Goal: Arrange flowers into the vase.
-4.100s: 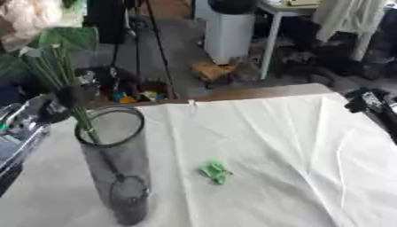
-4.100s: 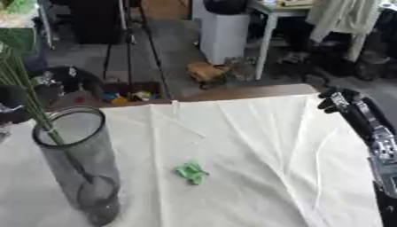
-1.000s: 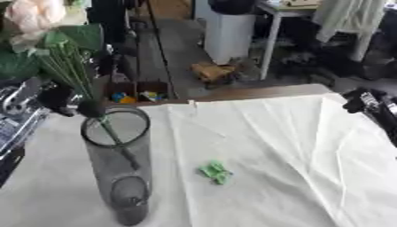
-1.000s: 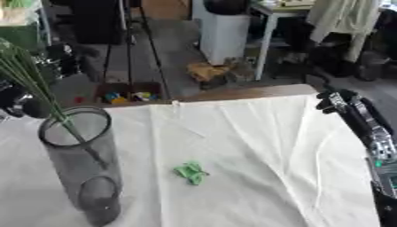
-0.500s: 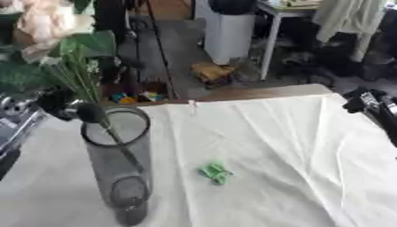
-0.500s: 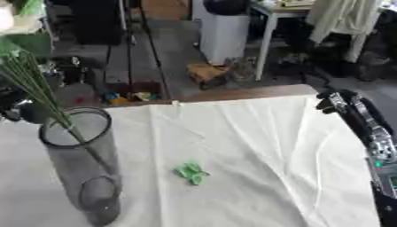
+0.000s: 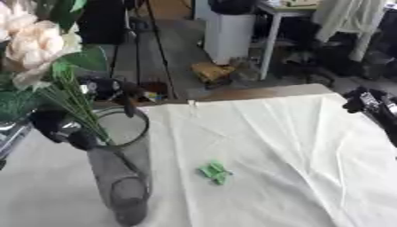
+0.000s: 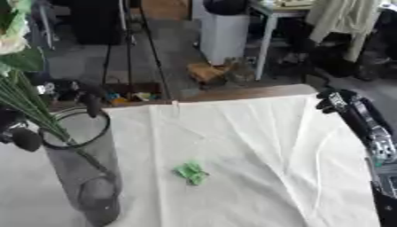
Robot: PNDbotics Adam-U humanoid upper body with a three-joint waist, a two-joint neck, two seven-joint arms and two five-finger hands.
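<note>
vase (image 7: 116, 168): stood on the counter (image 7: 310, 177) at its left side, near the front edge.
flowers (image 7: 39, 48): stems set in the vase, heads above its left.
left hand (image 7: 66, 128): placed at the vase's left rim.
right hand (image 8: 341, 104): placed at the counter's right edge, well apart from the vase.
small scrap (image 7: 215, 172): laid on the counter just right of the vase.

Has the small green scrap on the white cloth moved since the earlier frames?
No. The green scrap lies at the same spot on the cloth, right of the vase, as before.

My left robot hand (image 7: 58, 126) is at the vase's left rim, its dark fingers visible. The flowers (image 7: 35, 44) run off the frame's top-left. My right robot hand (image 8: 333, 101) shows only partly.
</note>
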